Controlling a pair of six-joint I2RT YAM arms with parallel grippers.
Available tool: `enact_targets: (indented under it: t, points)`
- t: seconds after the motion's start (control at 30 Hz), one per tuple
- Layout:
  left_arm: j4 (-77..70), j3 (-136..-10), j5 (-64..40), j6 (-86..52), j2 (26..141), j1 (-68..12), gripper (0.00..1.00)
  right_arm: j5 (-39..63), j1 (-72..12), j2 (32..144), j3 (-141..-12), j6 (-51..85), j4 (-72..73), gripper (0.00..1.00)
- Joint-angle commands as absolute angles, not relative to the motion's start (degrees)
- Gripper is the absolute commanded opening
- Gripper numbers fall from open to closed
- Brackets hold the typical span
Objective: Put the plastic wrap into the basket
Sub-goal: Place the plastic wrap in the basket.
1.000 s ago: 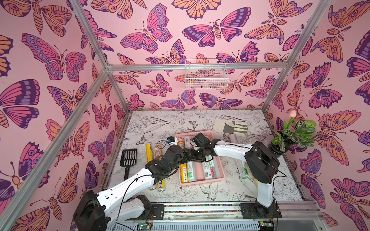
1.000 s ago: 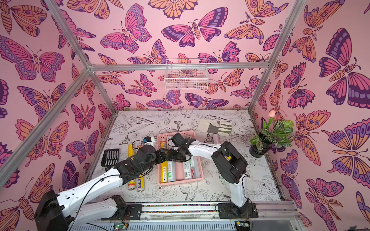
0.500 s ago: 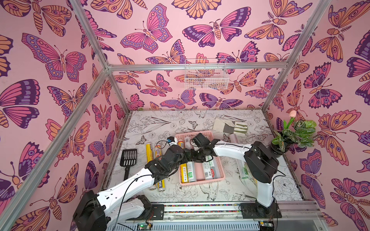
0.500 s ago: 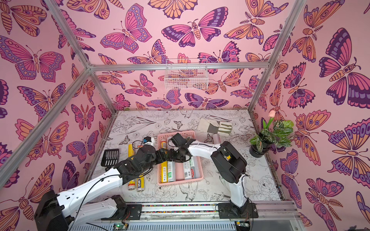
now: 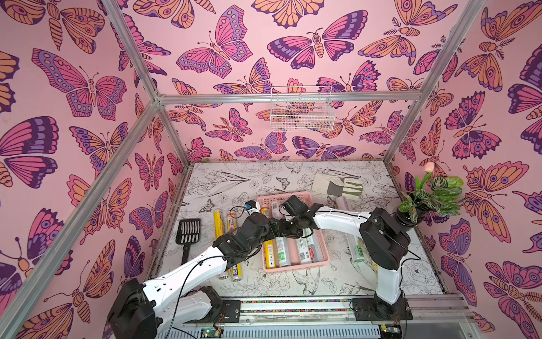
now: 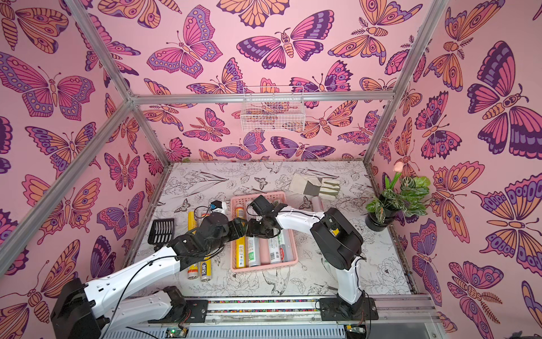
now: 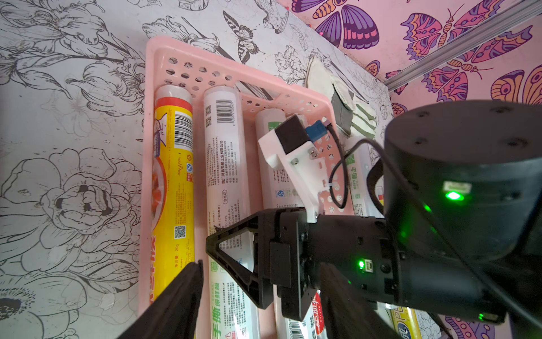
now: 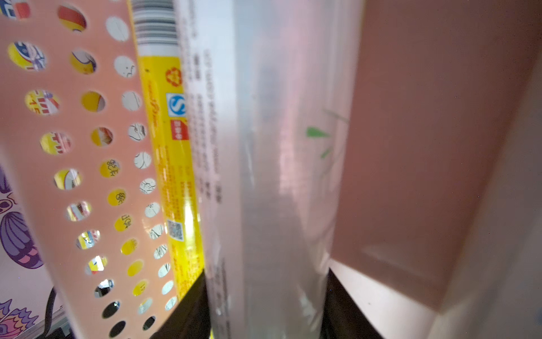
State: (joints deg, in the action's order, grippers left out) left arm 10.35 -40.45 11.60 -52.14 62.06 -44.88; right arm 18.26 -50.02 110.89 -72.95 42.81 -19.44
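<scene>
While the right arm hangs over the basket, the right jaws are clenched on a clear roll of plastic wrap. In the right wrist view the roll fills the gap from one finger to the other.

What matters to me is how it lies. Its long axis runs with the basket's length, parallel to and just beside the yellow roll lying inside, and it sits within the walls. I judge a plain release would seat it, though I cannot tell whether it touches the floor.

The left jaws stand released, their gap wider than the roll beneath, grasping nothing.

Outside on the desk, a pair of yellow rolls lies left of the basket on the same heading, nearer the left arm.
</scene>
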Motion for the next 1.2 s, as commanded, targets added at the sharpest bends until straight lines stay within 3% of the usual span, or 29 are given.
enact_targets:
  t: [0.0, 0.7, 0.97, 1.17]
  points:
    - [10.99, -40.95, 11.78, -52.05, 62.40, -44.39, 0.68, 19.11, -50.10, 107.05, -72.54, 41.99, -15.36, 0.54]
    - [10.96, -41.74, 11.25, -51.73, 62.43, -44.34, 0.68, 18.44, -49.94, 104.65, -70.93, 43.06, -13.65, 0.57]
    - [10.57, -43.73, 9.67, -49.83, 61.76, -44.38, 0.69, 4.48, -47.84, 90.56, -65.47, 40.20, -19.95, 0.57]
    - [6.70, -47.90, 2.02, -46.10, 66.60, -44.38, 0.70, -9.71, -43.83, 78.07, -61.77, 36.01, -28.52, 0.54]
